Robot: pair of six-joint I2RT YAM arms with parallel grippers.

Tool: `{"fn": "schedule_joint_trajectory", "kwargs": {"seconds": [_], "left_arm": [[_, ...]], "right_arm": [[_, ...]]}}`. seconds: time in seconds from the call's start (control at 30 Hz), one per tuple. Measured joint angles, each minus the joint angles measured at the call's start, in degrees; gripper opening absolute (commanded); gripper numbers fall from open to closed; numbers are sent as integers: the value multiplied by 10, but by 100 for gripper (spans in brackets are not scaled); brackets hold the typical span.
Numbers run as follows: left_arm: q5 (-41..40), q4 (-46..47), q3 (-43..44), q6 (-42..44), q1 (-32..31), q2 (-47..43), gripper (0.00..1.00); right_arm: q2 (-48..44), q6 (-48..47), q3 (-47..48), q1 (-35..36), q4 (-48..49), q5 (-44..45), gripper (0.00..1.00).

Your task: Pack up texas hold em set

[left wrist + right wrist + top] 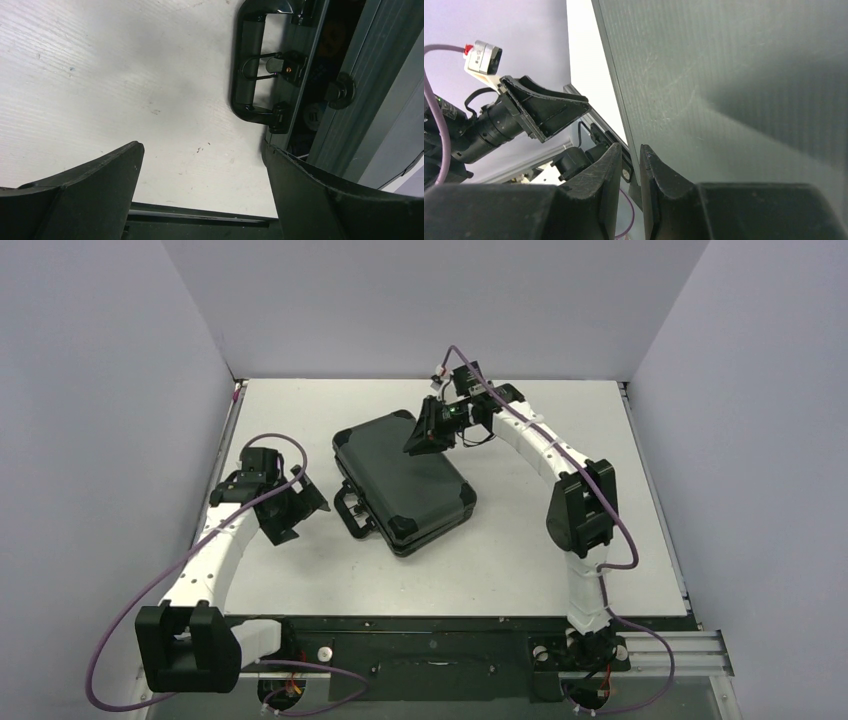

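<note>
My briefcase [405,478] is dull black with a fine ribbed grain and a glossy black handle [245,75], on the white table [300,575], while purple cables [446,150] trail my white-and-black arms [205,565].

Both arms are built of white tube links joined by blocky black housings, the left arm [215,560] standing at the left end of the black base plate [430,650] and the right arm [580,530] at its right end. A thin purple cable [100,650] trails from the plate along each arm. The jaws are matte black wedges, and a small white plug with a red tip [438,374] sits on the right arm's end farthest from the plate.
</note>
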Motion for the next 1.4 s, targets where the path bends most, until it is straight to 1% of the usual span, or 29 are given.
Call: {"fn": "schedule_joint_trajectory", "kwargs": {"seconds": [0.1, 0.27, 0.37, 0.43, 0.47, 0.53, 0.57, 0.63, 0.7, 1.03, 1.3, 1.4], "left_arm": [[6, 5, -12, -1, 2, 0, 87], [12, 13, -31, 0, 2, 0, 78], [18, 15, -39, 3, 3, 2, 74], [21, 17, -39, 5, 3, 6, 70], [22, 19, -39, 8, 3, 10, 66], [24, 24, -39, 11, 3, 17, 62], [25, 28, -39, 13, 3, 21, 61], [29, 40, -43, 14, 3, 24, 56], [36, 54, -54, 13, 3, 24, 54], [54, 115, -110, -3, 3, 24, 53], [56, 141, -111, -9, 3, 24, 53], [53, 147, -113, -14, 3, 24, 49]], "right_arm": [[12, 0, 1, 19, 5, -5, 17], [43, 2, 2, 47, 21, -12, 17], [58, 5, 2, 60, 31, -21, 17], [65, 9, 2, 64, 38, -27, 17], [68, 11, 2, 65, 43, -31, 17], [72, 13, 2, 65, 51, -37, 17], [74, 13, 2, 65, 56, -40, 17], [76, 14, 2, 64, 61, -43, 17], [77, 13, 2, 64, 62, -45, 17], [92, -12, 2, 72, 56, -34, 18], [114, -48, 14, 75, 41, -39, 18], [114, -55, 10, 75, 44, -40, 18]]}}
